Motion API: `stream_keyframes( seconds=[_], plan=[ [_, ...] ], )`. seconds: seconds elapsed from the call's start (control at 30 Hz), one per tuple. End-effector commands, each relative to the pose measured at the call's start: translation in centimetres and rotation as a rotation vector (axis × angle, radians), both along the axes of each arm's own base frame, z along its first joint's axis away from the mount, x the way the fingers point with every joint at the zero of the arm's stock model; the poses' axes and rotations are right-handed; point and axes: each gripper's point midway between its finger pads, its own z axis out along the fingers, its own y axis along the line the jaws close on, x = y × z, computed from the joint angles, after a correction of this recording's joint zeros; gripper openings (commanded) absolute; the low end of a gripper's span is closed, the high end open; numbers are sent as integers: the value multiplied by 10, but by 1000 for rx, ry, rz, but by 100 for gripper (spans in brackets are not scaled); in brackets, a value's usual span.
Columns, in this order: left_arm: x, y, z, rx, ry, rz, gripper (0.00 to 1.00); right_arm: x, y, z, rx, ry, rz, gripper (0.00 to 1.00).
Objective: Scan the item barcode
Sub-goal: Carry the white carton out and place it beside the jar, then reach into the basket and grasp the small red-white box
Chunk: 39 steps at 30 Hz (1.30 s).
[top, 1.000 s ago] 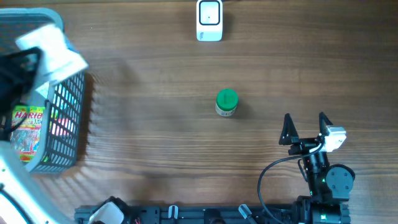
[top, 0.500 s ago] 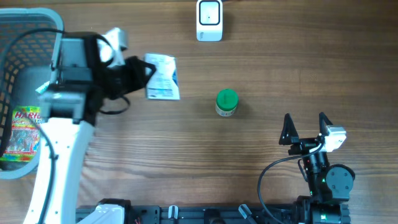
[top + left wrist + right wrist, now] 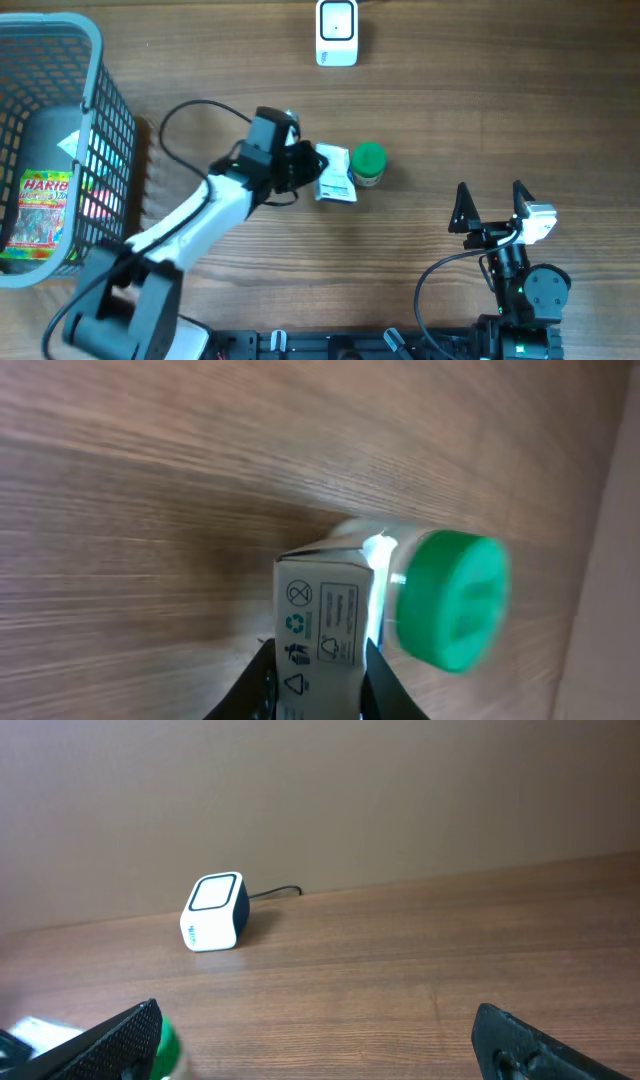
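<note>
My left gripper point(image 3: 308, 168) is shut on a white packet point(image 3: 335, 173) at the middle of the table. In the left wrist view the packet point(image 3: 322, 622) stands between my black fingers point(image 3: 262, 678), its printed recycling symbols facing the camera. It touches or nearly touches a small green-capped bottle point(image 3: 366, 165), which appears blurred point(image 3: 452, 600) just to the packet's right. The white barcode scanner point(image 3: 337, 33) sits at the far edge and shows in the right wrist view point(image 3: 213, 911) too. My right gripper point(image 3: 492, 206) is open and empty near the front right point(image 3: 315, 1025).
A grey wire basket point(image 3: 112, 135) stands at the far left and holds a Haribo bag point(image 3: 44, 212) and other packets. The left arm's cable point(image 3: 185, 110) loops over the table behind the wrist. The green bottle cap peeks in at the lower left of the right wrist view point(image 3: 167, 1045).
The left arm swung out of the basket and travelled right and slightly back with the white packet, ending beside the green-capped bottle. The right arm stayed still.
</note>
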Motion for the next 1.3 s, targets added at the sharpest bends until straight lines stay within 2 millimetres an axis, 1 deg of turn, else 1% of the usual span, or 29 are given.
stream_keyframes(
  seconds=[0.0,0.07,0.1,0.13,0.2,0.27,0.3,0.4,0.5,0.53,0.6,0.63,0.67,0.73,0.77,0.8,0.83,0.93,0.97,1.03,1.07,1.1,1.13,1.17,1.2,1.27],
  plan=[
    [-1,3,-32,51,92,126,15,0,-2,1,7,-6,-12,100],
    [1,8,-37,80,91,143,15,0,-2,1,7,-6,-12,100],
    [1,9,-37,84,90,147,18,0,-2,1,7,-6,-12,100],
    [2,9,-37,84,85,148,25,0,-2,1,6,-6,-12,100],
    [4,9,-33,81,73,152,54,0,-2,1,6,-6,-12,100],
    [6,9,-24,73,49,151,78,0,-2,1,7,-6,-12,100],
    [7,8,-17,64,32,151,100,0,-2,1,7,-6,-12,100],
    [14,15,16,60,-66,184,100,0,-2,1,7,-6,-12,100],
    [19,32,72,88,-255,205,100,0,-2,1,7,-6,-12,100],
    [18,41,94,111,-330,212,100,0,-2,1,6,-6,-12,100],
    [17,69,139,192,-472,283,100,0,-2,1,6,-6,-12,100],
    [16,97,170,244,-557,365,100,0,-2,1,7,-6,-12,100],
    [16,118,192,282,-613,419,100,0,-2,1,7,-6,-12,100],
    [14,152,226,306,-681,509,100,0,-2,1,7,-6,-12,100],
    [13,177,247,304,-707,581,100,0,-2,1,7,-6,-12,100],
    [12,193,260,303,-721,625,100,0,-2,1,7,-6,-12,100],
    [9,224,283,304,-740,707,100,0,-2,1,7,-6,-12,100],
    [1,274,318,307,-755,821,100,0,-2,1,7,-6,-12,100],
    [-4,303,332,317,-752,885,100,0,-2,1,7,-6,-12,100],
    [-7,336,342,326,-723,963,100,0,-2,1,7,-6,-12,100],
    [-8,353,341,323,-688,1004,100,0,-2,1,6,-6,-12,100],
    [-9,370,334,309,-635,1048,100,0,-2,1,6,-6,-12,100],
    [-10,387,321,284,-567,1094,100,0,-2,1,7,-6,-12,100],
    [-10,396,312,263,-521,1119,100,0,-2,1,7,-6,-12,100],
    [-9,407,293,226,-445,1152,100,0,-2,1,7,-6,-12,100],
    [-12,428,245,187,-253,1220,100,0,-2,1,7,-6,-12,100]
  ],
)
